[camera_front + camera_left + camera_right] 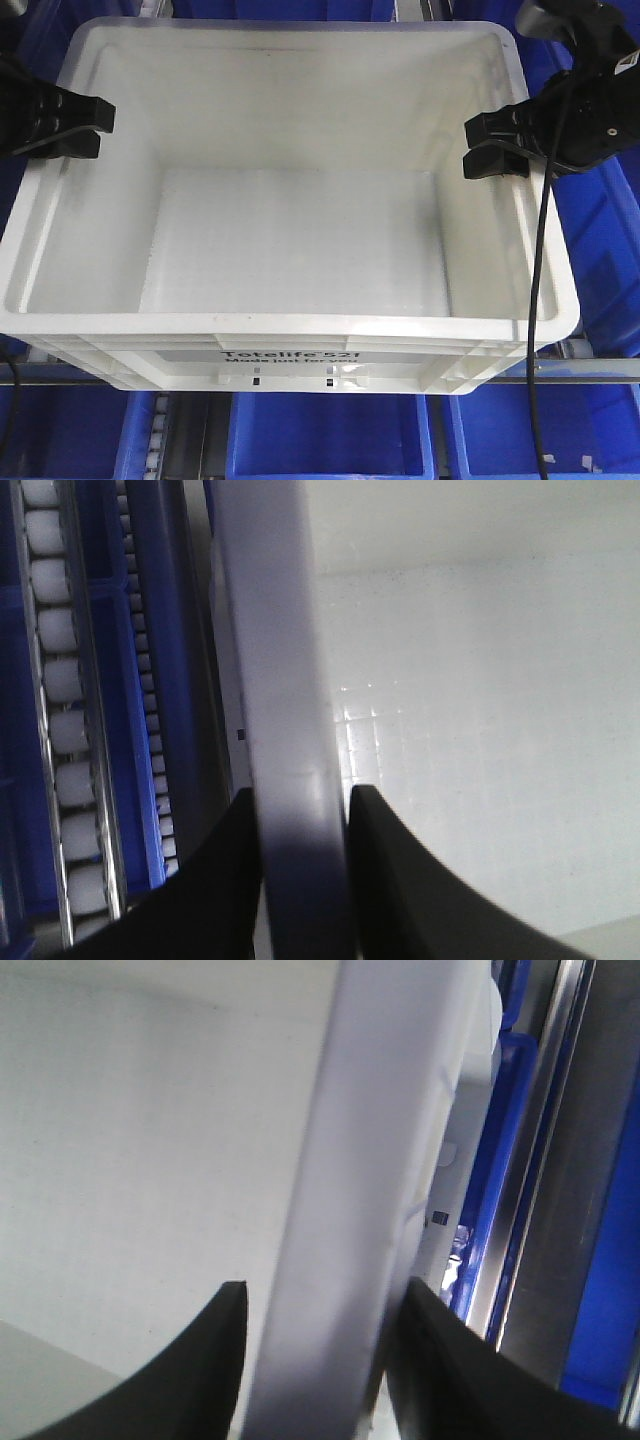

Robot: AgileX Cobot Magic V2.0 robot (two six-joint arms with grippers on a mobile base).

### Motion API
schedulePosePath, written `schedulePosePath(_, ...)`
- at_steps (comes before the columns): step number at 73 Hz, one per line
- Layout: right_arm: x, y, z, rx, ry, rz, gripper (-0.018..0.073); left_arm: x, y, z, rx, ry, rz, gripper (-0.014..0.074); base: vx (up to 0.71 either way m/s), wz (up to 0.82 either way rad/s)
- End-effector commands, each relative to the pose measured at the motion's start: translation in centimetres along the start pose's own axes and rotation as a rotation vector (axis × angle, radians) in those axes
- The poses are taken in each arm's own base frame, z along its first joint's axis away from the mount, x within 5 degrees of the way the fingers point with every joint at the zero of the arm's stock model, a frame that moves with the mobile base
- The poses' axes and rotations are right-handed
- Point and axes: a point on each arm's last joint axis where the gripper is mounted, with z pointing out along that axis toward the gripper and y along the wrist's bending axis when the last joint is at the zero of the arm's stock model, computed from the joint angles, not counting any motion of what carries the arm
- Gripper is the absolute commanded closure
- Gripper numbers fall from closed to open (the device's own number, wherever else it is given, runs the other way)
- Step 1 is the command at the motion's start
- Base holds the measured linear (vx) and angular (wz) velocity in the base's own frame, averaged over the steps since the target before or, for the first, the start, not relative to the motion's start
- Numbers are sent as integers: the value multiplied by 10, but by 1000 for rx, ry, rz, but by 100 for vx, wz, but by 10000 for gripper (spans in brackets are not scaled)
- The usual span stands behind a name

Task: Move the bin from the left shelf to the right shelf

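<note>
The large white bin fills the front view, open side up and empty, with the black "Totelife 521" print on its near side. My left gripper straddles the bin's left rim and my right gripper straddles its right rim. In the left wrist view my left gripper has its two black fingers pressed on either side of the rim wall. In the right wrist view my right gripper clamps the rim wall the same way.
Blue plastic bins lie below the white bin and another blue bin is at its right. A roller track runs left of the bin. A metal shelf rail runs at its right. A black cable hangs from my right arm.
</note>
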Motion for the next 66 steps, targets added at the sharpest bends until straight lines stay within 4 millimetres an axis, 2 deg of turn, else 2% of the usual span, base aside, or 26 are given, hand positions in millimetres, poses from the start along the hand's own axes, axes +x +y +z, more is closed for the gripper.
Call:
schedulePosePath(1, -11, 9, -25, -26, -145, -26, 564, -13, -5, -26, 18, -166, 21, 603, 13, -5)
schedulePosePath(66, -11, 9, -25, -26, -145, -26, 564, -13, -5, -26, 18, -167, 21, 603, 5, -1)
